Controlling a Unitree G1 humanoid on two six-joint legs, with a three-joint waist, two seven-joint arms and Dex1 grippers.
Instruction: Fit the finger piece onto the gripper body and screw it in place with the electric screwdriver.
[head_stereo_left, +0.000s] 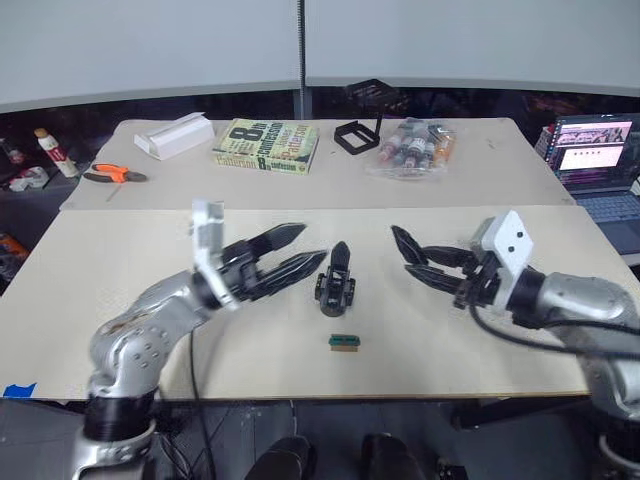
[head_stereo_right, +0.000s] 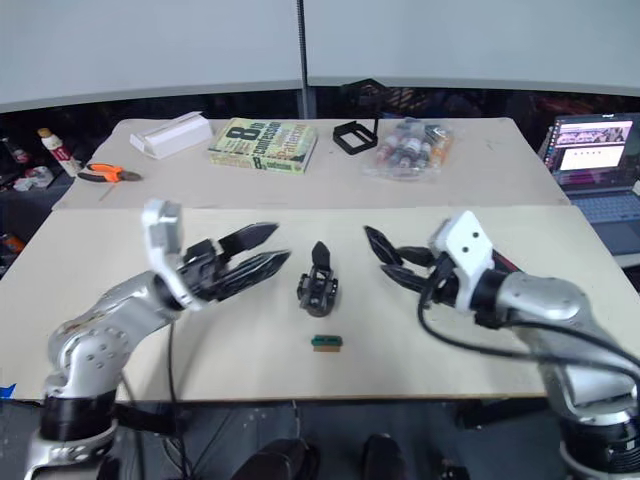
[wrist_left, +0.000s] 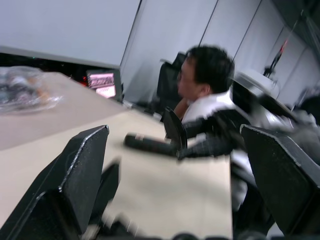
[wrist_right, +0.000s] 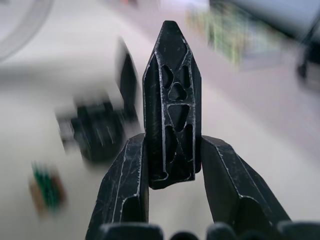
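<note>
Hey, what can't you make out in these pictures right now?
Gripper body: blurred in the right wrist view, beyond the finger piece; its slots are unreadable.
Laptop: cut off by the eye views' right edge.
Book: cover text mostly too small in the eye views.

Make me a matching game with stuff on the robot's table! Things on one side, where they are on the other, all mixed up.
Things:
1. finger piece
2. gripper body
3. green-and-brown block
4. book

Places:
A. far side of the table
B. between the two grippers
C. near edge, in front of the gripper body
D. held in the right gripper

Pairs: 1-D, 2-B, 3-C, 4-A
</note>
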